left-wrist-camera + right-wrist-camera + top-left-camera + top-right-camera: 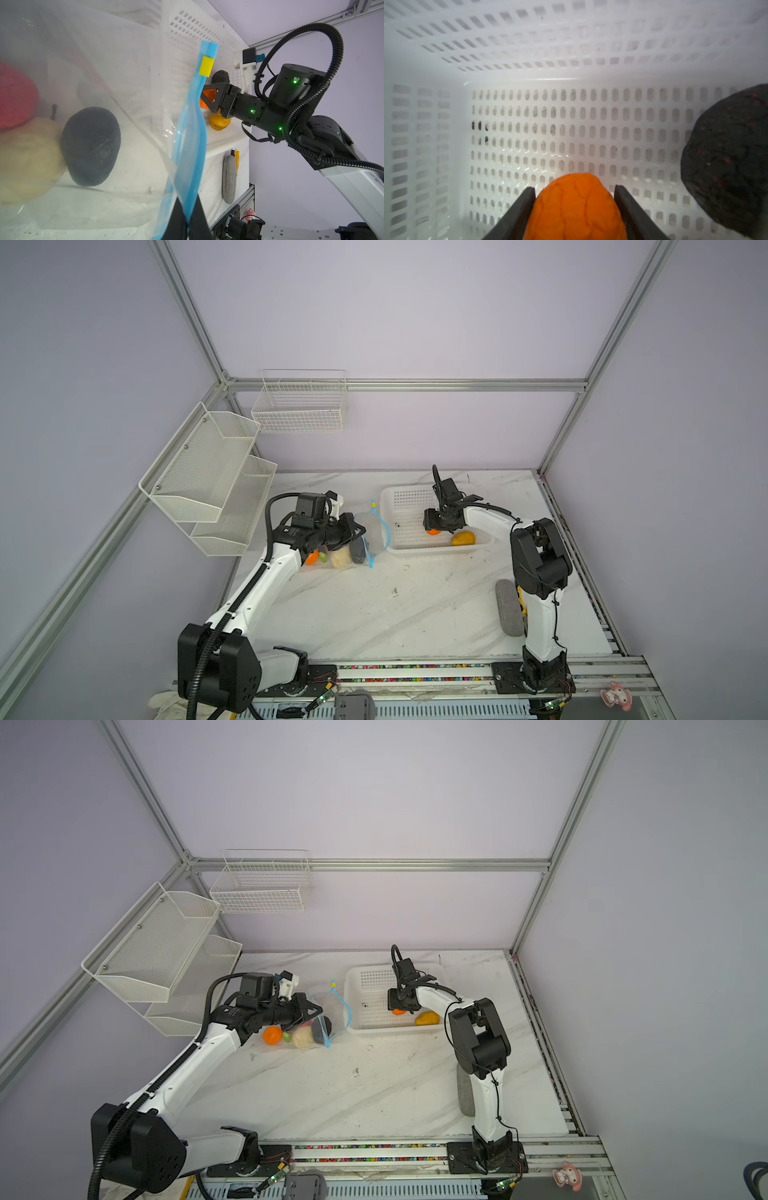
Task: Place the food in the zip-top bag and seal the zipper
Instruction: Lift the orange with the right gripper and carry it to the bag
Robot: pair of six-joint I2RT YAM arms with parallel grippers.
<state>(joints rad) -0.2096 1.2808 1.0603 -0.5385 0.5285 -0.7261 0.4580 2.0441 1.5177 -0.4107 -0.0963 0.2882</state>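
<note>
In the basket (405, 493), centre right of a top view: orange fruit (575, 212) between the closing fingers of right gripper (575, 187), not yet clasped; probably light, squashy, so squeeze gently. Zipper (193, 135) pinched by left gripper (188, 222).

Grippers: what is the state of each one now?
Left gripper: closed on the light-blue zipper strip of the clear plastic bag.
Right gripper: still open, closing on the orange toy fruit in the white perforated basket.

No legible text, no labels, no numbers (anywhere in view)
</note>
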